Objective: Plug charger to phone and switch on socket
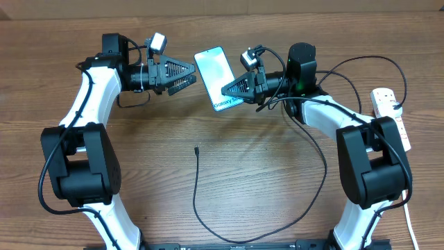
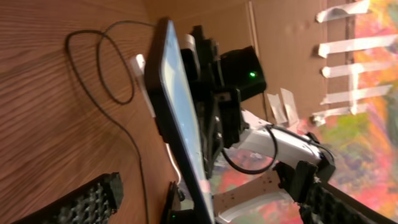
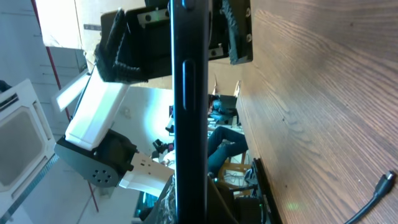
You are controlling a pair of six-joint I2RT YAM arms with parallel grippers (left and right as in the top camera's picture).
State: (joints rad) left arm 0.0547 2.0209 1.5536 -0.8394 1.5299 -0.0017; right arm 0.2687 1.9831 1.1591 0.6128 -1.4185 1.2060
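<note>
Overhead, the phone (image 1: 215, 69) is being held up off the bench (image 1: 263, 173), its screen tilting toward the camera, with the right jaws clamping tight on its lower edge. The left jaws are standing wide just short of the phone's opposite edge. The charger (image 1: 194, 187) is lying loose on the bench, its tip (image 1: 197, 148) well apart from the phone. The socket (image 1: 388, 111) is sitting at the right edge.

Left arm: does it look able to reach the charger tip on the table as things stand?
Probably yes. The left claw is open and empty beside the phone, which the right claw holds. The charger tip lies on bare table nearer the robot's base, with nothing between.
</note>
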